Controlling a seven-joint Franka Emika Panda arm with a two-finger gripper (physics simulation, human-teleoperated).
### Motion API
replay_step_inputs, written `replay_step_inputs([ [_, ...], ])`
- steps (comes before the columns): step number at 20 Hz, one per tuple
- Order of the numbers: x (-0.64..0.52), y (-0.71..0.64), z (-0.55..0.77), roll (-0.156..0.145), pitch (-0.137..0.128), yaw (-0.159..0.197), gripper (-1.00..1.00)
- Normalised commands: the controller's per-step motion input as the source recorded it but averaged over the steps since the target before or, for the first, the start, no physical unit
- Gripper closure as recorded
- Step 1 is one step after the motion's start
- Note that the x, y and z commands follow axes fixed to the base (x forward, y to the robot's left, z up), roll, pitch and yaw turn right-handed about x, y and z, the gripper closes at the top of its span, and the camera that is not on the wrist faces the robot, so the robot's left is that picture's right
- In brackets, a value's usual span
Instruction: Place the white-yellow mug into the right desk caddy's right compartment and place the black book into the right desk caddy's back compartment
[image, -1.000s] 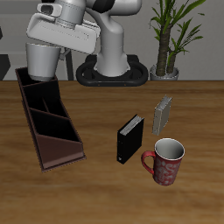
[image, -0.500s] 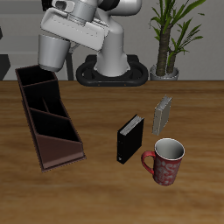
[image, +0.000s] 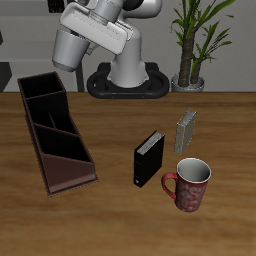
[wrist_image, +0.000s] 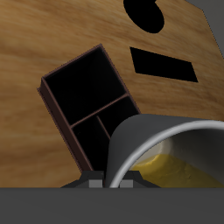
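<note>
While I am looking across the counter (image: 110, 215) from one side to the other, I am seeing the right desk caddy (image: 55, 140) lying first, a long maroon tray with its cells running back toward the robot. High above its rear end the arm is carrying the tool (wrist_image: 112, 183), and in the wrist view the white-yellow mug (wrist_image: 171, 150) is filling the space just before it, yellow inside showing, so the tool is pinching the mug, though its fingers are mostly hidden by it. Below, that view is showing the caddy's dark cells. Further along, the black book (image: 148, 159) is standing upright near the counter's middle, a grey patterned book (image: 186, 131) is standing just behind it, and a dark red mug (image: 188, 184) is sitting nearer the front edge.
</note>
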Motion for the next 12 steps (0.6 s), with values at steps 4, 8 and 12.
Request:
replay_step_inputs([
  [4, -0.30, 0.08, -0.11, 0.010, 0.012, 0.008, 1.00],
  [8, -0.46, 0.09, -0.13, 0.014, -0.016, -0.034, 1.00],
  [12, -0.19, -0.02, -0.07, 0.015, 0.000, -0.029, 1.00],
])
